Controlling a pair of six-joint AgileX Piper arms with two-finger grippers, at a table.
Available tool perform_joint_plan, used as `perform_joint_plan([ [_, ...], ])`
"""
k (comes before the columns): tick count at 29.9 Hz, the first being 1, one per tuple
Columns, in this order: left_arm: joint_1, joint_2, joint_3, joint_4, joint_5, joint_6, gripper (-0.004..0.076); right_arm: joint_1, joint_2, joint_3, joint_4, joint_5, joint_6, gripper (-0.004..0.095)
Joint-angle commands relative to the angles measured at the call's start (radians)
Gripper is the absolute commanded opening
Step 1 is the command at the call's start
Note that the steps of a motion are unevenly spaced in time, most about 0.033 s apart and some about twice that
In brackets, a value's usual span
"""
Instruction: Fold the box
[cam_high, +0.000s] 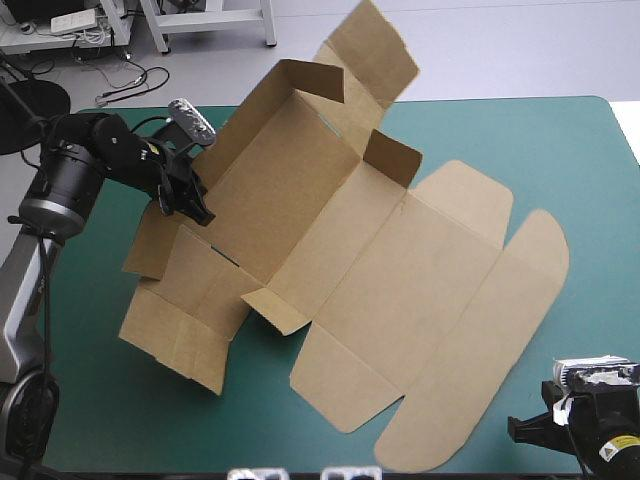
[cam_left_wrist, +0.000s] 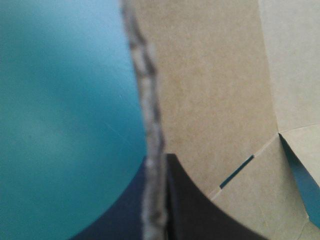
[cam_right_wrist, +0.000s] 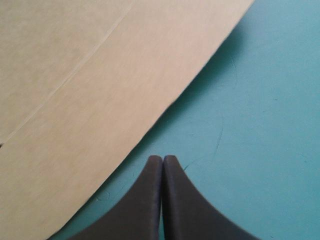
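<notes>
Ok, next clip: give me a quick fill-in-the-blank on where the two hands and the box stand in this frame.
1. The left hand is shut on the edge of a raised wall of the ___.
2. The right hand grips nothing; its two fingers are ___.
3. The rounded lid of the box lies ___ on the teal-green cover.
Missing words: box; shut; flat.
</notes>
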Motion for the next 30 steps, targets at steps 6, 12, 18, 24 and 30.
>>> perform_joint_plan([
  [6, -0.236, -0.047, -0.048, 0.238, -0.153, 0.019, -0.001, 0.004, 0.015, -0.026, 0.011, -0.059, -0.007, -0.002],
  [12, -0.421, -0.047, -0.048, 0.388, -0.233, 0.009, -0.001, 0.004, 0.015, -0.026, 0.011, -0.059, -0.01, -0.002],
  [18, -0.603, -0.047, -0.037, 0.654, -0.342, -0.055, -0.001, 0.004, 0.015, -0.026, 0.011, -0.063, -0.006, -0.002],
  [24, -0.685, -0.022, 0.002, 0.815, -0.385, -0.224, -0.001, 0.004, 0.015, -0.026, 0.014, -0.066, 0.02, -0.002],
  [30, -0.693, -0.017, 0.11, 0.896, -0.422, -0.377, -0.001, 0.004, 0.015, -0.074, 0.013, -0.087, 0.046, -0.002],
])
